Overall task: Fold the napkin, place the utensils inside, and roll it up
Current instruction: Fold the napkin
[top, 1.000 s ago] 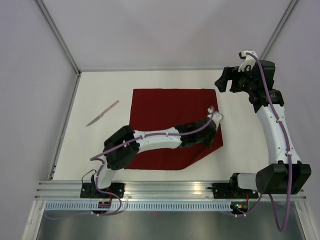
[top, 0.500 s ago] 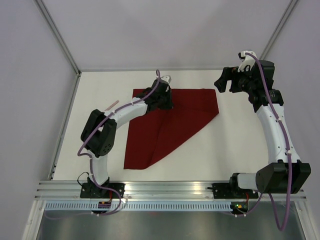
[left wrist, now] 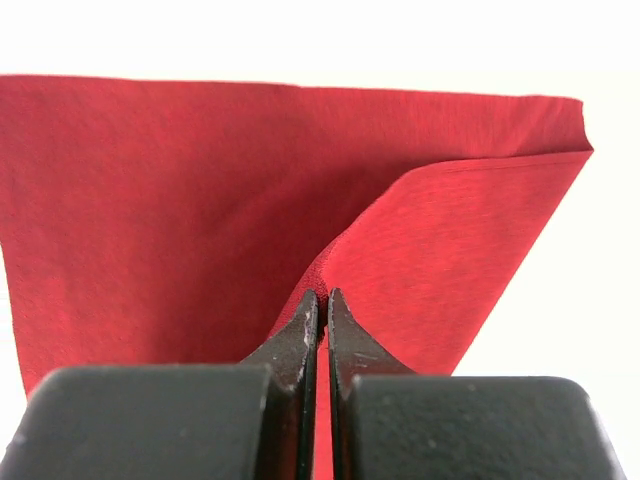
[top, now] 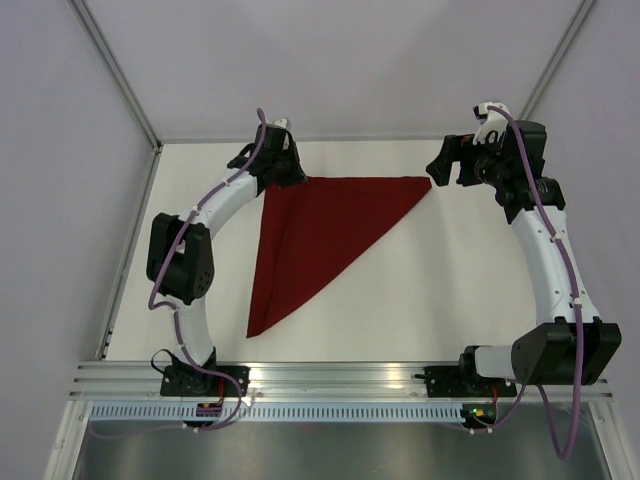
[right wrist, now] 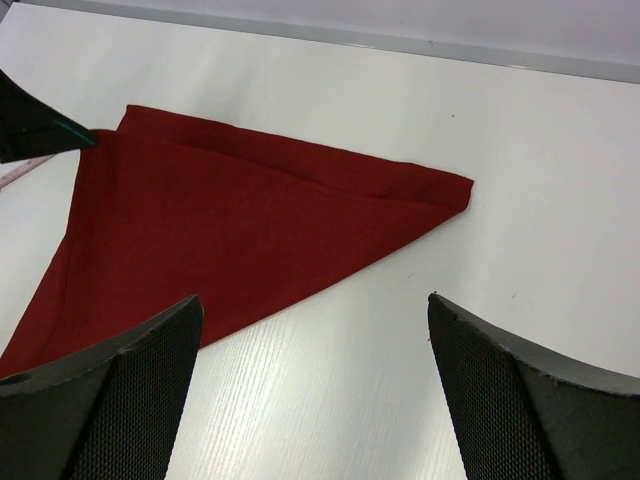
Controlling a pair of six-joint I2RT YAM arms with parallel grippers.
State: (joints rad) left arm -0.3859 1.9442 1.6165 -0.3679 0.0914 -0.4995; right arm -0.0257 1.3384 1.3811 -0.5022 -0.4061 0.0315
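From above, the napkin [top: 330, 225] lies on the table [top: 450, 290] as a dark red triangle. One point is at upper left, one at upper right, and one at lower left of the frame. The left gripper [top: 284, 170] sits at the upper-left point and pinches the cloth there. A soft ridge runs down from it through the upper layer, so the fold does not yet lie flat. The right gripper [top: 450, 166] hovers just beside the upper-right point, apart from the cloth. No utensil can be made out in this view.

In the left wrist view the jaws are pressed together on a peak of cloth at lower centre, which rises to them like a tent. The folded layer spreads to the right and its corner reaches the upper right of the frame.

In the right wrist view the fingers [right wrist: 120, 390] stand wide apart with nothing between them. The folded napkin stretches from the centre to the left edge.

The step in hand is probably finishing the diagonal fold. Doing it well means lowering the pinched corner squarely over the corner beneath. The jaws should open only once the cloth rests. They should then lift straight up, so that the thin fabric is not dragged. The ridge likely needs smoothing.
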